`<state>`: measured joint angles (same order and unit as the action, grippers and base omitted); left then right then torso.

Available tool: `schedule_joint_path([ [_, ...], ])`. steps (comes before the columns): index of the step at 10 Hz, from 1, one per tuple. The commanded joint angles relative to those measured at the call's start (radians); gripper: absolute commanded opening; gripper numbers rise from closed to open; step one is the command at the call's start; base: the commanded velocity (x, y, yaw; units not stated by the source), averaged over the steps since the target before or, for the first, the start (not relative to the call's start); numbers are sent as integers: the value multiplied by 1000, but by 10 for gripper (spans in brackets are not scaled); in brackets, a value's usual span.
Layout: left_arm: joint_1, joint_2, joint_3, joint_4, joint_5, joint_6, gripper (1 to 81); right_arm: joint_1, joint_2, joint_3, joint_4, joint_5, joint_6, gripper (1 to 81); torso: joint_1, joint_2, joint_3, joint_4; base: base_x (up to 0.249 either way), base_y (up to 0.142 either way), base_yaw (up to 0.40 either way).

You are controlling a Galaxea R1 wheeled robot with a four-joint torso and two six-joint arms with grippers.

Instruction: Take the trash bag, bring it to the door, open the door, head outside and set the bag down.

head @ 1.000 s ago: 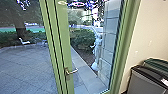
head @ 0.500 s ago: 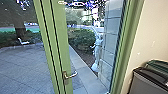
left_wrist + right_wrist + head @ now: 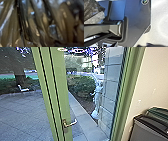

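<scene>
no readable text, no legible labels, brands, numbers or signs

The door [image 3: 60, 97] is leaf green, striped lengthwise with black lines; its handle [image 3: 71, 122] is silvery; the paving [image 3: 22, 114] is blue-grey, crossed by darker joints; the hedge [image 3: 81, 87] is deep green; the chair [image 3: 23, 89] is white; the interior wall [image 3: 155, 79] is cream; the bin [image 3: 143, 132] is grey, black-topped; the trash bag [image 3: 33, 27] is smoky brown and black, streaked with pale, bluish glints.
</scene>
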<state>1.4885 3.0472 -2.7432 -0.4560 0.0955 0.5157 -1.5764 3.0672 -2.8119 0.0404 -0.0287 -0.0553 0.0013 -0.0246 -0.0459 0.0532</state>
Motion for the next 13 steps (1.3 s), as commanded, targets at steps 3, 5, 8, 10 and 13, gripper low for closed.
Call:
schedule_joint_path([
  [3, -40, 6, 8, 3, 78, 4, 10, 31, 6, 5, -1, -65, -6, 811, -1, 0, 0, 0, 0, 0, 0],
  [5, -38, 7, 7, 2, 59, 4, 10, 29, 4, 5, 3, -54, -6, 811, -1, 0, 0, 0, 0, 0, 0],
  [8, -38, 7, 7, 5, 55, 4, 10, 28, 8, 13, -1, -45, -6, 811, -1, 0, 0, 0, 0, 0, 0],
  [10, -38, 7, 7, 7, 55, 18, 10, 28, 9, 11, -2, -45, -6, 811, -1, 0, 0, 0, 0, 0, 0],
  [13, -38, 4, 7, 6, 55, 20, 10, 26, 9, 13, -5, -45, -6, 811, -1, 0, 0, 0, 0, 0, 91],
])
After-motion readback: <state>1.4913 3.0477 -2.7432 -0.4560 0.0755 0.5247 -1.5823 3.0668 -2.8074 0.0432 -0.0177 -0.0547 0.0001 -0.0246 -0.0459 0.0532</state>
